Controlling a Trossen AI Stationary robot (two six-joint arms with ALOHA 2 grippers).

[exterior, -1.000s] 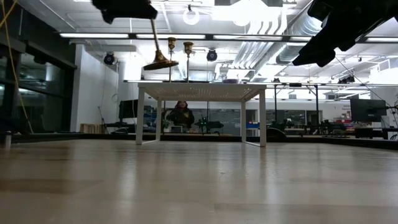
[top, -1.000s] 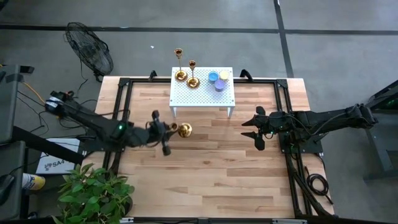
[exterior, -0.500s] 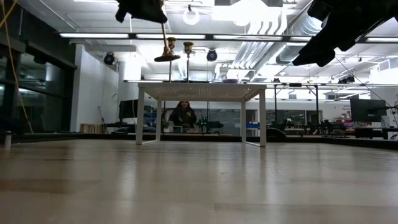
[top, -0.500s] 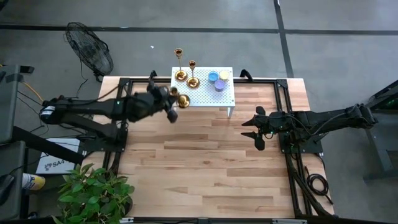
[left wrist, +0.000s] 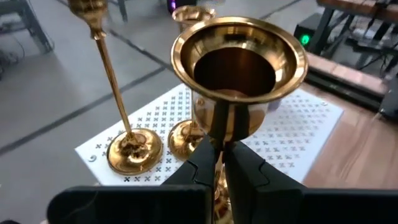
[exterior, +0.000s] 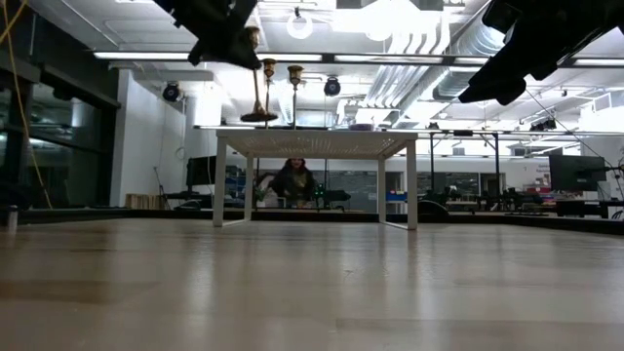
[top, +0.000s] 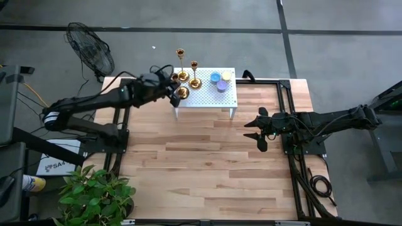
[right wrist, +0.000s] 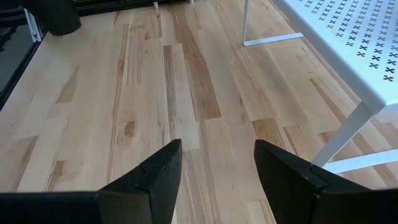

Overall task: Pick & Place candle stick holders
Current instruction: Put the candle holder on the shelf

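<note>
Three gold candle stick holders show. Two stand by their round bases on the far left part of the small white perforated table (top: 207, 100): a tall one (top: 181, 64) and a shorter one (top: 195, 74). My left gripper (top: 171, 86) is shut on the third holder (left wrist: 239, 62), whose base (exterior: 259, 116) hangs just above the white table's left end. My right gripper (right wrist: 214, 168) stands open over the wooden table at the right (top: 254, 130), with nothing between its fingers. My left gripper pinches the thin stem just below the cup (left wrist: 222, 134) between its two fingers. The fingers come from the table's left, slanting a little down, and lie across the stem. The holder stays nearly upright, cup up, its base clear of the white table.
Small round blue, purple and yellow candles (top: 220, 80) sit on the white table's far right part. A fan (top: 91, 53) stands off the table's left side, and a potted plant stands on the wooden table's near left corner. Bare wooden table top (top: 207, 169) lies in front of the white table.
My left gripper, still shut on the holder, has swung from the wooden table in front of the white table toward the far edge and up. The holder has gone with it, from tilted to nearly upright, and now hangs over the white table's left end.
</note>
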